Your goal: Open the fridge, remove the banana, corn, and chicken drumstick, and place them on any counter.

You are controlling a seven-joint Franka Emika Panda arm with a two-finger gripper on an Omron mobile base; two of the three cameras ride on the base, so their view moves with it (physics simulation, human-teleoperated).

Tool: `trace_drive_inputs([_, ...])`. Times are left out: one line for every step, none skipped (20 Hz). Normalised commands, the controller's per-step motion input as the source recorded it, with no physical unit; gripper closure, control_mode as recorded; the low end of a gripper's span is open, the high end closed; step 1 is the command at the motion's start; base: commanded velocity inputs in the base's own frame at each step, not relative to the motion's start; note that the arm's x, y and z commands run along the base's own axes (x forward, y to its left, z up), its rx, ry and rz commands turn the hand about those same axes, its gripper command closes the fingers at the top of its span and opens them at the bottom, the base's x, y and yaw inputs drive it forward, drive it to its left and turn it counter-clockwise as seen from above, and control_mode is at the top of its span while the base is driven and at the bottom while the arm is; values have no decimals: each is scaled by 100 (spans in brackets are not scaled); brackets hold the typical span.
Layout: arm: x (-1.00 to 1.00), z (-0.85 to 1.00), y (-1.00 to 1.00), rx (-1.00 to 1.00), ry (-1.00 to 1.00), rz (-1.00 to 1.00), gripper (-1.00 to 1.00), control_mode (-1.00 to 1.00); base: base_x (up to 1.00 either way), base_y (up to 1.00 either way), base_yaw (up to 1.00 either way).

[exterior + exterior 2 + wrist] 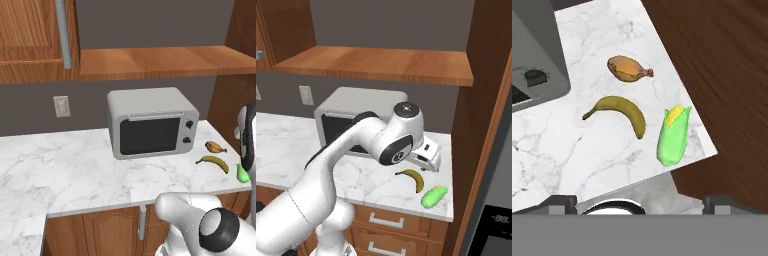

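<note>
We hold our gripper [640,202] spread wide, grasping nothing, above the white veined marble counter [602,155]; below it lie curved yellow banana [624,110], green-husked corn [673,136], orange-brown chicken drumstick [628,68]

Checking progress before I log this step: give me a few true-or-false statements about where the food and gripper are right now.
1. The banana lies on the counter. True.
2. The corn sits inside the microwave. False: it lies at the counter's corner, beside the banana.
3. The gripper grips the drumstick. False: its jaws stand open with nothing held, above the food.
4. The banana lies between drumstick and corn. True.
</note>
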Motion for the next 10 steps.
trace_drive_inputs([-91,18,21,1,0,-8,-100,-100,0,0,0])
trace_drive_inputs([-89,18,26,0,0,-7,-100,-100,0,0,0])
trace_drive_inputs([-79,17,42,0,0,-5,-100,-100,0,0,0])
trace_drive_inputs([-60,16,51,0,0,-2,-100,-100,0,0,0])
trace_drive_inputs([-40,21,54,0,0,-1,-100,-100,0,0,0])
trace_drive_inputs([-27,26,59,0,0,-1,-100,-100,0,0,0])
trace_drive_inputs([-26,30,59,0,0,-1,-100,-100,0,0,0])
trace_drive_inputs([-25,34,61,0,0,0,-100,-100,0,0,0])
trace_drive_inputs([-25,40,66,0,0,0,-100,-100,0,0,0])
trace_drive_inputs([-24,43,69,0,0,0,-100,-100,0,0,0])
